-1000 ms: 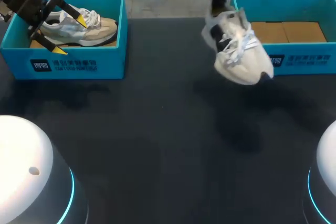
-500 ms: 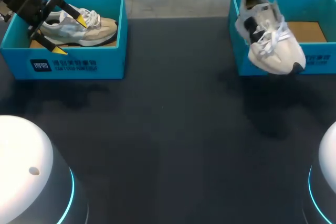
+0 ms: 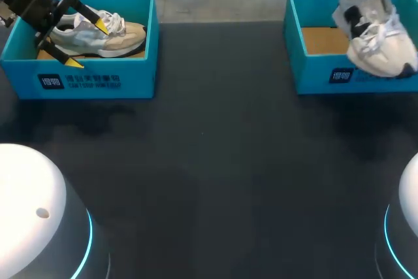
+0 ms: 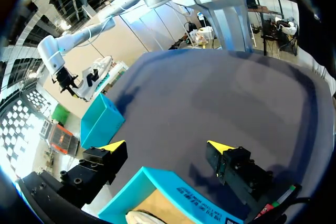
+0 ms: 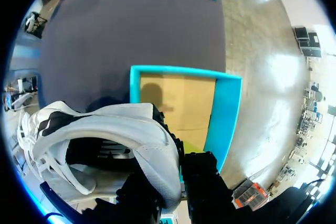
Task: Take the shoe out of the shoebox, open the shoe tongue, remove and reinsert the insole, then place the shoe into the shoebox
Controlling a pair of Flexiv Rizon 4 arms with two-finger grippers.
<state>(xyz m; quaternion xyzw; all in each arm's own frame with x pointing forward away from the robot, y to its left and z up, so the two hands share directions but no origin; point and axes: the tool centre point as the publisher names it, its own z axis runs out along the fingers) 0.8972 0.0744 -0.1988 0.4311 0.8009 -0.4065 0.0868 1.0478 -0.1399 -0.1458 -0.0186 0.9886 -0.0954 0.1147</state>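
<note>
Two open turquoise shoeboxes sit at the far corners of a dark table (image 3: 215,161). Each front wall carries a dark printed label – one on the left shoebox (image 3: 78,82), one on the right shoebox (image 3: 341,75) – a small logo block followed by a line of characters.

The white shoe (image 3: 377,40), with dark panels and loose white laces, hangs tilted in the air over the right shoebox (image 3: 313,70), toe down. In the head view it covers part of the box's front wall. In the right wrist view the right gripper (image 5: 178,156) is clamped on the shoe's (image 5: 121,129) heel collar. One dark finger is outside with a yellow tip showing, and the other is hidden by the shoe. The box's bare cardboard floor lies just ahead, inside its turquoise rim (image 5: 223,114).

The left gripper (image 3: 87,44) is over the left shoebox (image 3: 140,63), fingers spread wide and holding nothing. A beige and grey shoe (image 3: 117,36) lies inside, heel end between the yellow tips in the head view. The left wrist view shows the same wide gap (image 4: 167,146) above the box's edge.

A second ago the white shoe hung over the table, short of the right shoebox – it has since been carried across to the box. The left arm has not moved.
</note>
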